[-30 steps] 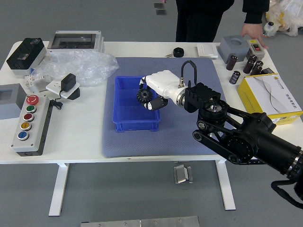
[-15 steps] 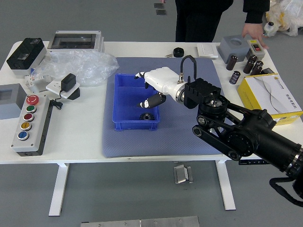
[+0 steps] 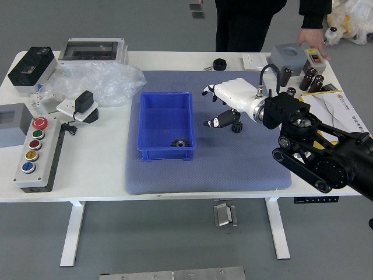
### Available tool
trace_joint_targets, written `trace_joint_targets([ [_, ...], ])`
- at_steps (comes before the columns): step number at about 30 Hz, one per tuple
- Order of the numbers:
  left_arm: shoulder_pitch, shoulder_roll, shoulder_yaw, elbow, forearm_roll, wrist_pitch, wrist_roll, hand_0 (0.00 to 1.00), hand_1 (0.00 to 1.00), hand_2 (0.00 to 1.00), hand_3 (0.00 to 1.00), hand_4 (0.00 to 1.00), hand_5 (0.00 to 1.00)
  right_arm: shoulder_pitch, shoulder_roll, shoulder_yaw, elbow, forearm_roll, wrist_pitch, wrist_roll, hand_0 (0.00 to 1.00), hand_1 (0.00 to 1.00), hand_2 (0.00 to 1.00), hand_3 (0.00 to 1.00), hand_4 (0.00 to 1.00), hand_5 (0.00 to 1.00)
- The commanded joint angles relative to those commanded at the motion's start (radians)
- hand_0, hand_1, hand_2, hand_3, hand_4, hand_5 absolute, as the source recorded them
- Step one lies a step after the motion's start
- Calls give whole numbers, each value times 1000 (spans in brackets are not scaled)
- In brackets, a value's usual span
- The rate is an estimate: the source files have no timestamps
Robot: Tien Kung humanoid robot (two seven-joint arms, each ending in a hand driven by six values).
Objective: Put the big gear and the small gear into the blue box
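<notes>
Right hand (image 3: 238,98) was over the mat, to the right of the blue box, fingers apart, nothing clamped. White shell on the back of it, dark fingertips pointing toward the box. Thumb side sat low, near the small gear. Arm came in from the right edge.

Small gear (image 3: 236,127) was on the blue-grey mat (image 3: 233,169), just beside the thumb, outside the box. Can't tell if thumb and gear touched.

Blue box (image 3: 167,155) was left of the hand, upright on the mat. Big gear (image 3: 180,143) was inside it, in the near right corner.

Beyond the mat's far edge: black round part (image 3: 220,64), white flat piece (image 3: 255,62). Far right: grey block (image 3: 287,59), then a light grey device (image 3: 315,60) with a person's hand (image 3: 313,39) resting at it, dark sleeve. Dark cylinders (image 3: 308,79) stood nearer. Yellow-edged box (image 3: 341,114) was at the right, partly behind the arm.

Left side of the white bench (image 3: 93,157): button panel (image 3: 39,154) with coloured buttons in a line, white device (image 3: 81,106) with a black block on it, clear plastic wrap (image 3: 108,84), black box (image 3: 32,67) at the far left corner, grey box (image 3: 13,124) at the left edge.
</notes>
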Motion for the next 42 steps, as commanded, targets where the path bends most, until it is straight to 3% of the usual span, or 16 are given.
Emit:
trace_joint_targets([
  [5,0,-2,-1,0,0,0,1,886,876,847,855,734,301,-9,-27,-25,-64,23,-12,57,475,473,579,691,808,401],
  [12,-2,-5,0,0,-1,0,-1,886,876,846,855,734,304,-3,-27,-62,-158,42,-39,126,473,465,563,668,794,392],
  [26,-4,-8,1,0,-2,0,-1,886,876,846,854,734,302,25,14,-97,-291,65,-92,186,454,442,544,651,742,342],
  [42,-6,-15,2,0,0,-1,-1,886,876,846,854,734,302,45,61,-101,-399,75,-106,216,461,445,544,649,733,333],
])
